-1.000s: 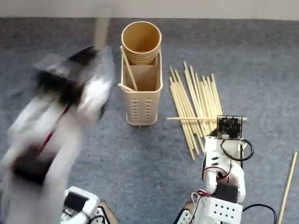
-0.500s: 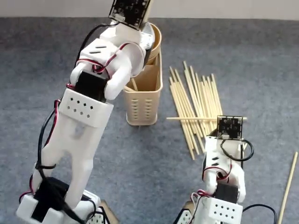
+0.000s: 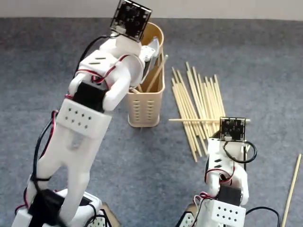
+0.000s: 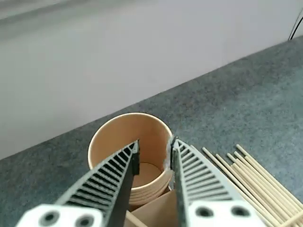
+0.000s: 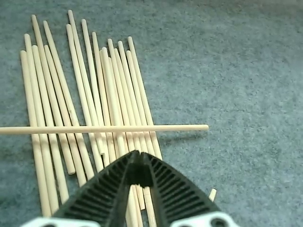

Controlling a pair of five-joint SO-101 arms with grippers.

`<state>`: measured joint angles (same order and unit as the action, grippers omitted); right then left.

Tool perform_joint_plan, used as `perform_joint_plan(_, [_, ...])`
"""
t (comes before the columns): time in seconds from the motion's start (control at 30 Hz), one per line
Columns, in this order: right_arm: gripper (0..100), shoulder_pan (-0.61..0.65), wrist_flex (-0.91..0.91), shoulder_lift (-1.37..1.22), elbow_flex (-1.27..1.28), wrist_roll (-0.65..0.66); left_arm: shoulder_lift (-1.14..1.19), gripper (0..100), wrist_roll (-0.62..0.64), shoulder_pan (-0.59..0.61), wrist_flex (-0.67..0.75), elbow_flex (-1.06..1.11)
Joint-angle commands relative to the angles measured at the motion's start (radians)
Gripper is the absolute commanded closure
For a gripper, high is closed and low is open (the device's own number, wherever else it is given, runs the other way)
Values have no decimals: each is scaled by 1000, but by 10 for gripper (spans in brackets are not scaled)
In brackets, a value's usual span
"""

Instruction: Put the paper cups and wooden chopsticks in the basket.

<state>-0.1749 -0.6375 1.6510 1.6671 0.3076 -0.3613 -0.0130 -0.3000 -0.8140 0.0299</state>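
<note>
One grey-carpeted bench (image 3: pixel 265 56) meets a pale wall (image 4: pixel 142 47) at its far edge. The stacked paper cups (image 4: pixel 130 163) sit in the far compartment of the basket (image 3: pixel 142 111). The left gripper (image 4: pixel 155 142) hangs above them, fingers released. Loose wooden chopsticks (image 5: pixel 94 94) lie on the carpet near the basket. The right gripper (image 5: pixel 138 156) hangs over them, fingers clenched on nothing.

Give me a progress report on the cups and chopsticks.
Done: the cups sit stacked in the basket's far compartment, and a few chopsticks lean in the basket. In hand: nothing; the left gripper hangs open over the cups, and the right gripper is shut above the pile. Left: the pile on the table, one stick lying across it, and a stray stick off to the side.
</note>
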Motion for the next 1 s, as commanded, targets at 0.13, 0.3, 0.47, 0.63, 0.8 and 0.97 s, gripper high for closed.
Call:
perform_joint_plan(0.13, [992,4,16,-8,104,11,-166,857,15,173,-104,-18])
perform_joint_plan(0.3, [992,-1,8,-12,31,9,-188,857,157,427,-339,-7])
perform_joint_plan(0.47, [992,16,-39,-13,-91,11,-189,857,204,518,-434,131])
perform_joint_plan(0.63, [992,8,-48,-13,-124,28,-191,857,206,464,-345,417])
perform_joint_plan(0.8, [992,-39,-142,-13,-128,-57,-188,857,206,461,-95,621])
perform_joint_plan(0.97, [992,-50,-208,-15,-222,-66,-188,857,204,443,-51,696])
